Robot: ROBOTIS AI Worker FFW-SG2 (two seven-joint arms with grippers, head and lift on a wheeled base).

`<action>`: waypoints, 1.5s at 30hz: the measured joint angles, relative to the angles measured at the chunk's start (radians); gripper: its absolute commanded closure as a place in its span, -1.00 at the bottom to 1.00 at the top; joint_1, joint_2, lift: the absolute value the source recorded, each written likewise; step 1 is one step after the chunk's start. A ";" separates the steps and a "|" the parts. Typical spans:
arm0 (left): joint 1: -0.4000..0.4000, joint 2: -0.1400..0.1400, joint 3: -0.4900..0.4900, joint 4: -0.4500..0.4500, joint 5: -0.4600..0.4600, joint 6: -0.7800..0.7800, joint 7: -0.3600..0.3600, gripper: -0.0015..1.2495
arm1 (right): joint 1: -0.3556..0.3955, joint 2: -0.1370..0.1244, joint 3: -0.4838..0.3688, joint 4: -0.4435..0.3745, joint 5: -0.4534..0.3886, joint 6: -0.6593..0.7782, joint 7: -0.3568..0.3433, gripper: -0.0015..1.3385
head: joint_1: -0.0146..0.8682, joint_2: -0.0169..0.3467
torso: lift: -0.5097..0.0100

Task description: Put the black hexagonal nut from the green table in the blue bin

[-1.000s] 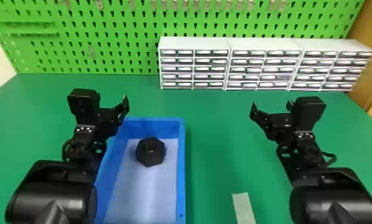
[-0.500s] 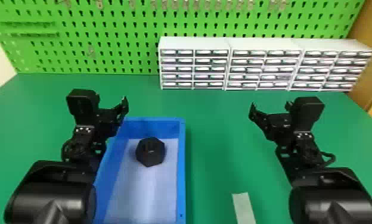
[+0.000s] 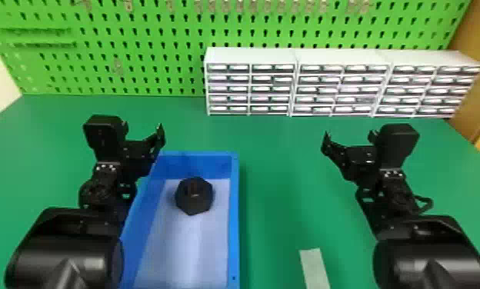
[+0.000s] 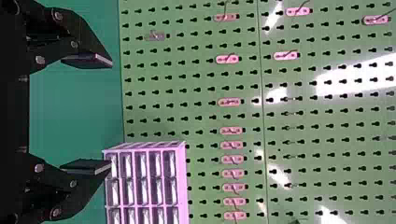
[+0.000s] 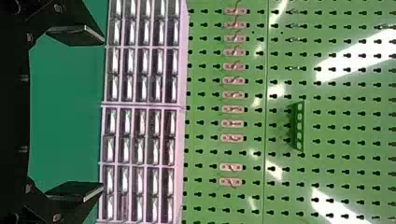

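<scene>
The black hexagonal nut (image 3: pixel 194 195) lies on the floor of the blue bin (image 3: pixel 234 215), towards its far end. My left gripper (image 3: pixel 143 128) is above the bin's far left corner, up and to the left of the nut, and holds nothing. In the left wrist view this gripper (image 4: pixel 111 114) has its two fingers wide apart. Over the green table (image 3: pixel 277 184), well to the right of the bin, is my right gripper (image 3: pixel 349 136). The right wrist view shows the same gripper (image 5: pixel 103 114) open, with nothing between its fingers.
White drawer cabinets (image 3: pixel 339 82) stand along the back right of the table, before a green pegboard (image 3: pixel 135 50). A pale flat strip (image 3: pixel 314 269) lies near the front, between the bin and the right arm.
</scene>
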 measured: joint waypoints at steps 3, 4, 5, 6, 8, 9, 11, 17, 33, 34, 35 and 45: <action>0.000 0.000 0.000 0.000 0.003 0.001 0.000 -0.22 | 0.000 -0.001 0.000 0.000 0.000 0.002 0.000 -0.71 | 0.59 -0.63 | 0.59; 0.000 0.000 0.000 0.000 0.004 0.001 0.000 -0.22 | 0.000 -0.001 0.001 0.000 -0.001 0.003 0.000 -0.71 | 0.59 -0.63 | 0.59; 0.001 0.000 0.000 0.000 0.006 0.001 0.000 -0.22 | 0.001 -0.001 0.001 0.000 -0.001 0.004 0.000 -0.71 | 0.59 -0.63 | 0.59; 0.001 0.000 0.000 0.000 0.007 0.001 0.000 -0.22 | 0.001 -0.001 0.001 0.000 -0.001 0.004 0.000 -0.71 | 0.59 -0.63 | 0.59; 0.002 0.000 0.001 0.000 0.008 0.001 0.000 -0.22 | 0.001 -0.001 0.001 0.000 -0.001 0.005 0.000 -0.71 | 0.59 -0.63 | 0.59; 0.002 0.000 0.001 0.000 0.009 0.001 0.000 -0.22 | 0.001 -0.002 0.001 0.000 -0.001 0.005 0.000 -0.71 | 0.59 -0.63 | 0.59; 0.003 0.000 0.001 0.000 0.010 0.001 0.000 -0.22 | 0.000 -0.003 0.001 0.000 -0.001 0.005 0.000 -0.71 | 0.59 -0.63 | 0.59; 0.004 0.000 0.002 0.000 0.010 0.001 0.000 -0.22 | -0.002 -0.006 0.004 0.000 -0.003 0.010 0.000 -0.71 | 0.59 -0.63 | 0.59; 0.008 0.000 0.004 0.000 0.010 0.001 0.000 -0.22 | -0.004 -0.011 0.016 0.000 -0.005 0.020 0.000 -0.71 | 0.59 -0.63 | 0.59; 0.008 0.000 0.004 0.000 0.010 0.001 0.000 -0.22 | -0.005 -0.012 0.017 0.000 -0.005 0.020 0.000 -0.71 | 0.59 -0.63 | 0.59; 0.007 0.000 0.004 0.000 0.010 0.001 0.000 -0.22 | -0.005 -0.013 0.019 0.000 -0.005 0.022 0.000 -0.71 | 0.59 -0.63 | 0.59; 0.006 0.001 0.002 0.000 0.009 0.001 0.000 -0.22 | -0.008 -0.016 0.025 0.000 -0.010 0.035 0.000 -0.71 | 0.59 -0.63 | 0.59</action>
